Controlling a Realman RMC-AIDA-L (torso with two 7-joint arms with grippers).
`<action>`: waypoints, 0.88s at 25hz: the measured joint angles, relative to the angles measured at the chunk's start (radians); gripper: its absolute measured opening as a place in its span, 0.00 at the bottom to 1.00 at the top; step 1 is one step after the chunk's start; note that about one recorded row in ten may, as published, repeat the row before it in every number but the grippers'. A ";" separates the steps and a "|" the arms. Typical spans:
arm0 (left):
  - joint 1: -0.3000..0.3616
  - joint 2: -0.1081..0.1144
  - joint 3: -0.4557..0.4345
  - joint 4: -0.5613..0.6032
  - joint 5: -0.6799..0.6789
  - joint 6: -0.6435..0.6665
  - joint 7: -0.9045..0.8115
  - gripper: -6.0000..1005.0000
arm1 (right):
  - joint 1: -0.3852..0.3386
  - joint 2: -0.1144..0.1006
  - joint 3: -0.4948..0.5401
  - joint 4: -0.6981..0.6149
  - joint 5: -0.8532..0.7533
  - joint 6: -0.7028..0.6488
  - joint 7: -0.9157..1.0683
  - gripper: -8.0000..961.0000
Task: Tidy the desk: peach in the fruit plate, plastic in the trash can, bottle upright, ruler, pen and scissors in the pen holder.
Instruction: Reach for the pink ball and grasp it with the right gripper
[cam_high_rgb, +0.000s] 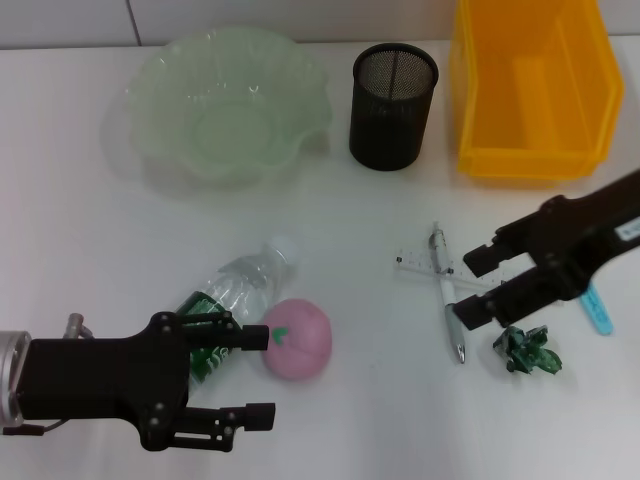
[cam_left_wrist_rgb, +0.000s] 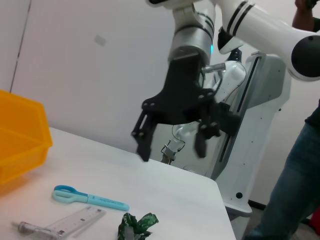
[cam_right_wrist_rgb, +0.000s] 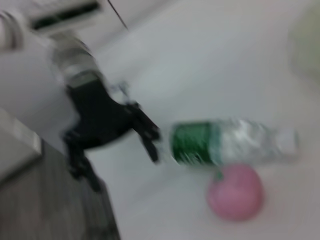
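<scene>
A pink peach (cam_high_rgb: 298, 338) lies beside a clear bottle (cam_high_rgb: 235, 295) that is on its side with a green label. My left gripper (cam_high_rgb: 268, 376) is open, just in front of them, its upper finger next to the peach. A pen (cam_high_rgb: 448, 295) lies across a clear ruler (cam_high_rgb: 425, 264). Crumpled green plastic (cam_high_rgb: 528, 350) and blue scissors (cam_high_rgb: 598, 308) lie to the right. My right gripper (cam_high_rgb: 465, 287) is open above the pen and ruler. The left wrist view shows the right gripper (cam_left_wrist_rgb: 172, 152), scissors (cam_left_wrist_rgb: 90, 197), ruler (cam_left_wrist_rgb: 65, 222) and plastic (cam_left_wrist_rgb: 137, 225). The right wrist view shows the bottle (cam_right_wrist_rgb: 230, 142), peach (cam_right_wrist_rgb: 235, 192) and left gripper (cam_right_wrist_rgb: 125, 170).
A pale green fruit plate (cam_high_rgb: 160, 90) stands at the back left, a black mesh pen holder (cam_high_rgb: 393, 92) in the back middle, and a yellow bin (cam_high_rgb: 535, 160) at the back right; the bin also shows in the left wrist view (cam_left_wrist_rgb: 20, 145).
</scene>
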 joint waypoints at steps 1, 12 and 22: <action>0.000 0.001 0.000 0.000 0.000 0.000 0.001 0.78 | 0.016 0.000 -0.039 -0.011 -0.024 0.015 0.029 0.82; -0.006 0.001 -0.001 0.002 -0.004 0.001 0.001 0.78 | 0.086 0.005 -0.386 0.039 -0.109 0.259 0.168 0.82; -0.009 0.001 -0.001 0.002 -0.005 -0.001 0.002 0.78 | 0.126 0.008 -0.530 0.141 -0.023 0.401 0.198 0.82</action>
